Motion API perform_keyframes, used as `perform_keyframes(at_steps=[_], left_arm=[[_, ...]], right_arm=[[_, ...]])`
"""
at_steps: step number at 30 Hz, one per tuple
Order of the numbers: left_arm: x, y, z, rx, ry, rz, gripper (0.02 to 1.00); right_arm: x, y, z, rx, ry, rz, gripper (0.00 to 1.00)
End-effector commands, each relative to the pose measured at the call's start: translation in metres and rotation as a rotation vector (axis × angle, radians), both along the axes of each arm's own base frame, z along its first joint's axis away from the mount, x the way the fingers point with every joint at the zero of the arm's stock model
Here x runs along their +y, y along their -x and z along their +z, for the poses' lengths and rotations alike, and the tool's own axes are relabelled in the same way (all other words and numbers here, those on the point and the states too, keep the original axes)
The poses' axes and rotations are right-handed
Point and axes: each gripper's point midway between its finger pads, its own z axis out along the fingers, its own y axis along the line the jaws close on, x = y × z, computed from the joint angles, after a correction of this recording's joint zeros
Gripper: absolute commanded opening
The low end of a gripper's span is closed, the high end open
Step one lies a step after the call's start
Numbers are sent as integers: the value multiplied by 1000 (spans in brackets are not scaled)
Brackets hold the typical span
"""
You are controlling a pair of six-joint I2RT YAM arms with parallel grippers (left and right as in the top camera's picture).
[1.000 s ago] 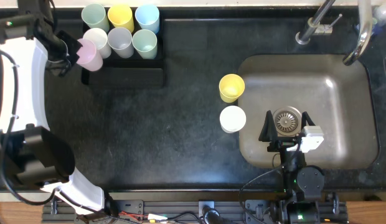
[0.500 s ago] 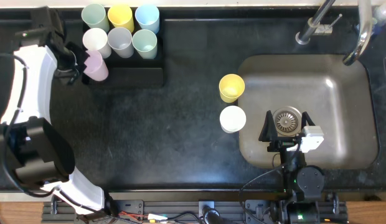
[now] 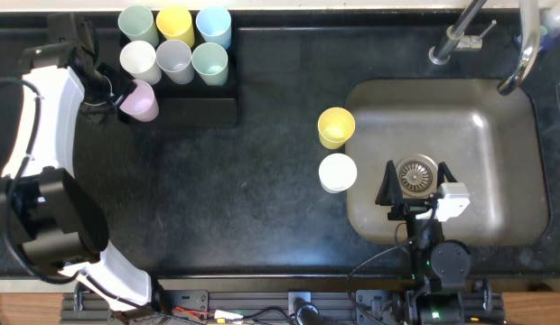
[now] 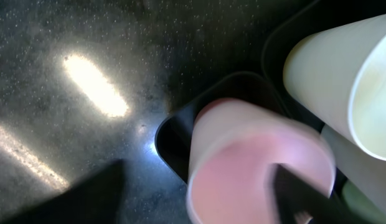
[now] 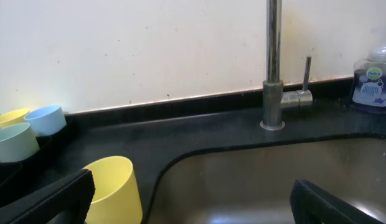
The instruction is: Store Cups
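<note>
My left gripper (image 3: 117, 94) is letting go of a pink cup (image 3: 141, 100), tilted in the front-left slot of the black rack (image 3: 194, 110). In the left wrist view the pink cup (image 4: 255, 162) rests with its base in that slot, next to a white cup (image 4: 342, 81). The rack's back rows hold several cups, among them a white cup (image 3: 138, 59), a grey one (image 3: 175, 59) and a mint one (image 3: 210, 61). A yellow cup (image 3: 336, 126) and a white cup (image 3: 338, 171) stand on the counter beside the sink. My right gripper (image 3: 415, 179) is open, low over the sink.
The steel sink (image 3: 497, 135) takes up the right side, with a faucet (image 5: 272, 62) behind it and a soap bottle (image 5: 371, 78) at the far corner. The yellow cup (image 5: 112, 186) stands close in front of the right fingers. Dark counter (image 3: 235, 199) spreads between rack and sink.
The left arm has carried the pink cup from beside the rack's left edge into its front-left slot and tilted it. The right arm has not moved.
</note>
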Motion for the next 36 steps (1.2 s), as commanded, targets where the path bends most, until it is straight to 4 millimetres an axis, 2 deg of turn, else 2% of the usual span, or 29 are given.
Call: perform_keyframes(at_steps=[1,4,7,9,12,15,17,20,23,24,26,30,32,36], left_arm=[[2,5,-4,24,1,18,998],[1,6,5,5,-3,16,996],[-8,5,25,-50,0,-9,998],[-24,1,44,-100,3,-72,998],[-66,-9,71,-173,-11,-218,998],[-132,-17,91,-232,-33,-429,998],[-179,-20,96,-274,-60,-536,998],[-261,-17,98,-351,-78,-705,998],[-338,-2,93,-413,-49,-857,998],[-359,6,89,-419,-37,-896,998],[-387,21,80,-408,-24,-956,998],[-413,39,60,-364,-8,-1025,996],[-415,43,49,-327,10,-1031,998],[-407,49,25,-233,-2,-1019,998]], right_arm=[[0,0,-4,1,-4,0,998],[0,0,-4,1,-4,0,996],[0,0,-4,1,-4,0,998],[0,0,-4,1,-4,0,998],[0,0,-4,1,-4,0,998],[0,0,-4,1,-4,0,998],[0,0,-4,1,-4,0,996],[0,0,-4,1,-4,0,998],[0,0,-4,1,-4,0,996],[0,0,-4,1,-4,0,996],[0,0,-4,1,-4,0,998],[0,0,-4,1,-4,0,996],[0,0,-4,1,-4,0,998],[0,0,-4,1,-4,0,998]])
